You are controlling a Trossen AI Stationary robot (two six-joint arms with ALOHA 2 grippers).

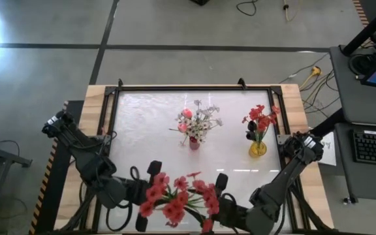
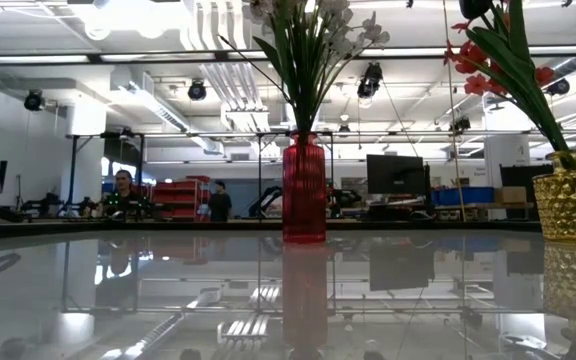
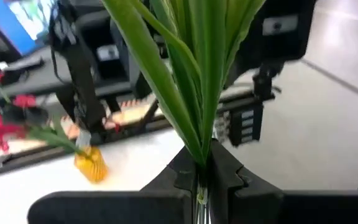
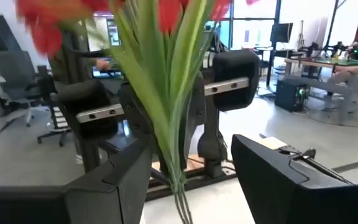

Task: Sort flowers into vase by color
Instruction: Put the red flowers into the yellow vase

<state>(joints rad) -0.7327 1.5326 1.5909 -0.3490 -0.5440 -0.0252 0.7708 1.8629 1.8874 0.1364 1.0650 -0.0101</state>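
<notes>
A bunch of red flowers (image 1: 175, 196) with green stems stands upright in the air over the table's near edge, between my two grippers. My left gripper (image 3: 201, 177) comes from the left and is shut on the stems. My right gripper (image 4: 191, 180) faces it from the right, open, with a finger on each side of the stems (image 4: 178, 186) and a gap showing. On the table a red vase (image 1: 194, 142) holds white and pink flowers (image 1: 198, 121). A gold vase (image 1: 258, 149) to its right holds red flowers (image 1: 261, 117). My left gripper pinches the bunched green stems (image 3: 201, 163) between its two fingers, low on the bunch, just under where the leaves fan out. The fingers reach in about level from the table's left and lie across the stems. The bunch is upright and lifted clear, its stem ends (image 3: 201, 208) poking below the fingers.
The glossy white tabletop sits in a wooden frame (image 1: 96, 98) with a dark rail along its far edge (image 1: 175, 88). The two vases stand in the middle and right of the top (image 2: 304, 190) (image 2: 573, 205). Desks, screens and people (image 2: 123, 192) show in the room beyond.
</notes>
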